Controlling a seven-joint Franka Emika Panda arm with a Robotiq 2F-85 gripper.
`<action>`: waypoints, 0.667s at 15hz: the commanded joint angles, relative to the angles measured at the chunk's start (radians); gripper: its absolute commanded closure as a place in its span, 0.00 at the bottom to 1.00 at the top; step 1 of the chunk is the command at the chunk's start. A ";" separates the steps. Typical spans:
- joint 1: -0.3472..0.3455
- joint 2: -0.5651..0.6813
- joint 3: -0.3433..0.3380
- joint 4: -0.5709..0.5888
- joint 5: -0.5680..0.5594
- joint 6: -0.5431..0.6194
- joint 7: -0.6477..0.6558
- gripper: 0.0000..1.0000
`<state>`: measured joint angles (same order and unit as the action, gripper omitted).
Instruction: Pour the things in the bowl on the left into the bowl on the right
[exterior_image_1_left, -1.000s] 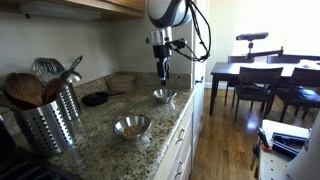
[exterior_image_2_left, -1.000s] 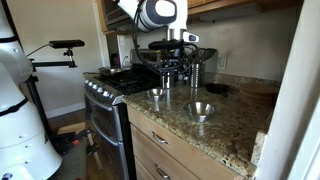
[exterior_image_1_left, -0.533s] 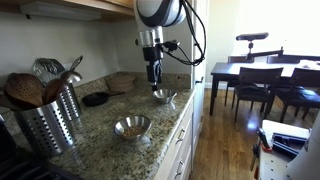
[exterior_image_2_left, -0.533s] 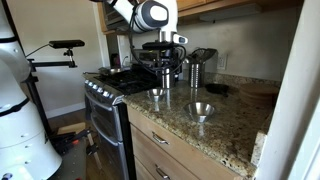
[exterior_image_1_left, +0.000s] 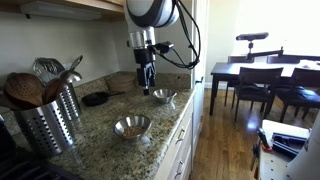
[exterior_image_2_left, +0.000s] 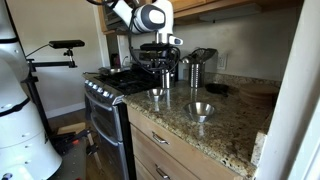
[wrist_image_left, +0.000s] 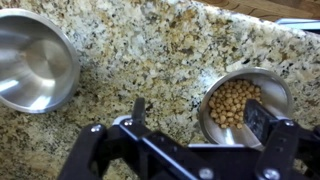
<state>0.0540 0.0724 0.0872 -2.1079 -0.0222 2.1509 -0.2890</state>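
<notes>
The wrist view shows a steel bowl holding chickpeas (wrist_image_left: 238, 102) at the right and an empty steel bowl (wrist_image_left: 35, 60) at the upper left, both on the speckled granite counter. My gripper (wrist_image_left: 200, 115) hangs open above the counter. One finger (wrist_image_left: 262, 120) lies over the filled bowl's near rim, and the other sits over bare granite. In the second exterior view the gripper (exterior_image_1_left: 146, 88) (exterior_image_2_left: 163, 80) hovers just beside and above the filled bowl (exterior_image_1_left: 164, 96) (exterior_image_2_left: 157, 94). The empty bowl (exterior_image_1_left: 132, 126) (exterior_image_2_left: 200, 110) stands apart from it. Nothing is held.
A steel utensil holder (exterior_image_1_left: 50, 115) with wooden spoons stands at one end of the counter. A dark pan (exterior_image_1_left: 95, 98) sits by the wall. The stove (exterior_image_2_left: 105, 95) borders the counter. A dining table and chairs (exterior_image_1_left: 262, 75) stand beyond the counter edge.
The arm has slid sideways along the counter, to beside the filled bowl. The jaws stayed open and the bowls have not moved.
</notes>
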 joint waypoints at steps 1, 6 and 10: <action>0.004 0.006 -0.001 0.008 0.004 -0.002 0.000 0.00; 0.004 0.016 0.001 0.017 0.005 -0.002 0.000 0.00; -0.004 -0.009 -0.004 -0.025 0.010 0.017 -0.028 0.00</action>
<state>0.0527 0.0886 0.0898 -2.0959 -0.0177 2.1520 -0.2928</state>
